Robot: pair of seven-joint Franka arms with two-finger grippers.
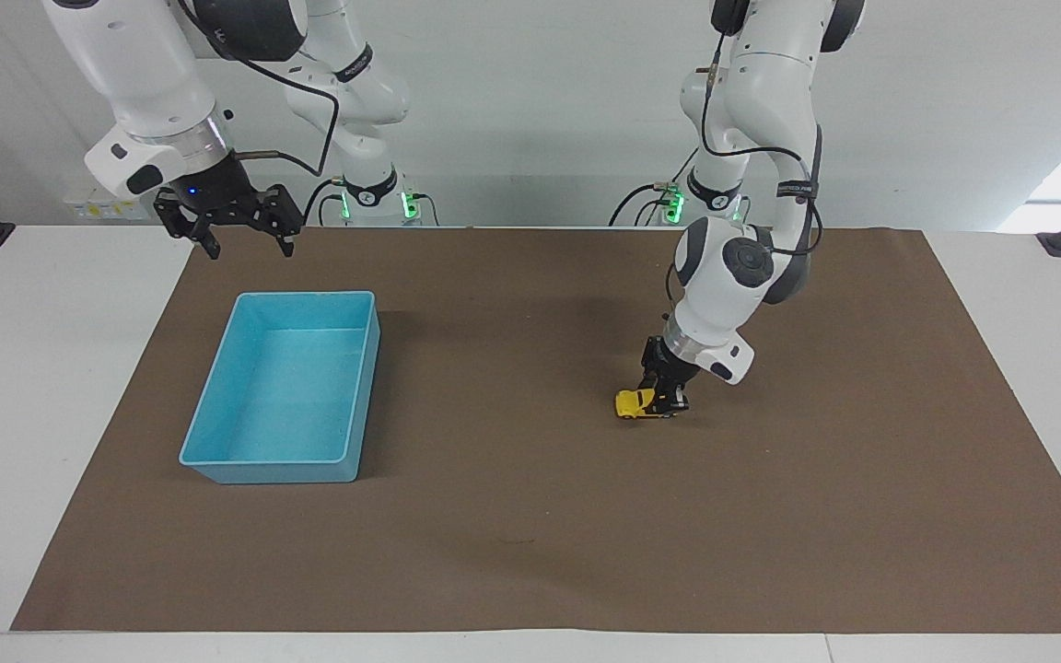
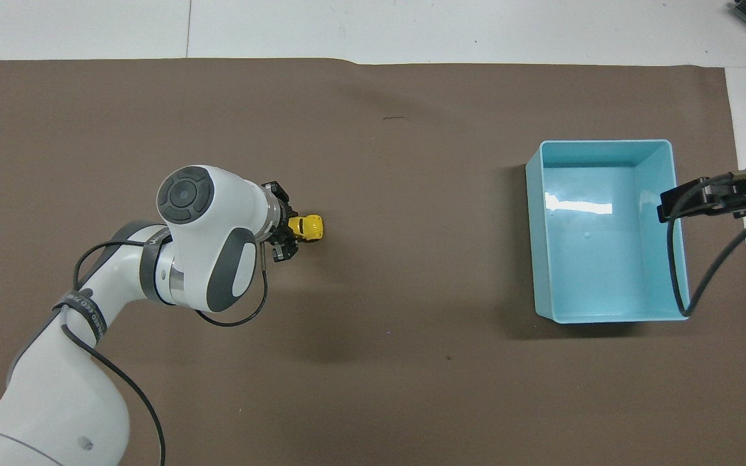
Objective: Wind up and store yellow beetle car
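The yellow beetle car (image 1: pixel 634 403) stands on its wheels on the brown mat, toward the left arm's end of the table; it also shows in the overhead view (image 2: pixel 308 226). My left gripper (image 1: pixel 665 403) is down at the mat and shut on the car's rear end; the car's front pokes out toward the bin. In the overhead view the left gripper (image 2: pixel 287 230) is partly hidden under its own wrist. My right gripper (image 1: pixel 238 241) hangs open and empty in the air over the mat's edge, by the bin's robot-side end.
An empty light blue bin (image 1: pixel 217 449) stands on the brown mat (image 1: pixel 530 552) toward the right arm's end; it also shows in the overhead view (image 2: pixel 606 145). White table surface (image 1: pixel 52 368) surrounds the mat.
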